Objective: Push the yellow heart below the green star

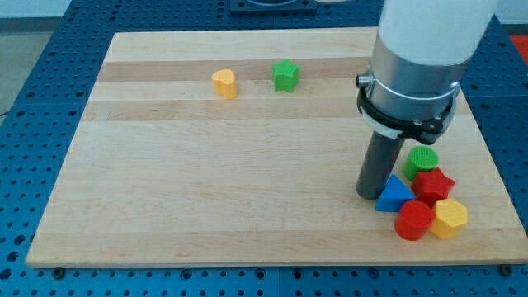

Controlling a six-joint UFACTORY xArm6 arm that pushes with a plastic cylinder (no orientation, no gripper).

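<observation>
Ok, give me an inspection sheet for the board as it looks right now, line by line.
Surface: wooden board on a blue perforated table.
Job's things: yellow heart left of the green star, both near the view's top, apart.
Clutter: green cylinder, blue triangle, red star, red block, yellow block, clustered at the view's bottom right.
Tip: my tip beside the blue triangle, far from the heart.
Cables: nothing seen.
Surroundings: nothing seen.

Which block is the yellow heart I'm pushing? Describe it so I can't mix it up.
On the wooden board, look near the view's top edge, left of centre. The yellow heart sits left of the green star, apart from it; the other yellow block sits in the bottom-right cluster.
</observation>
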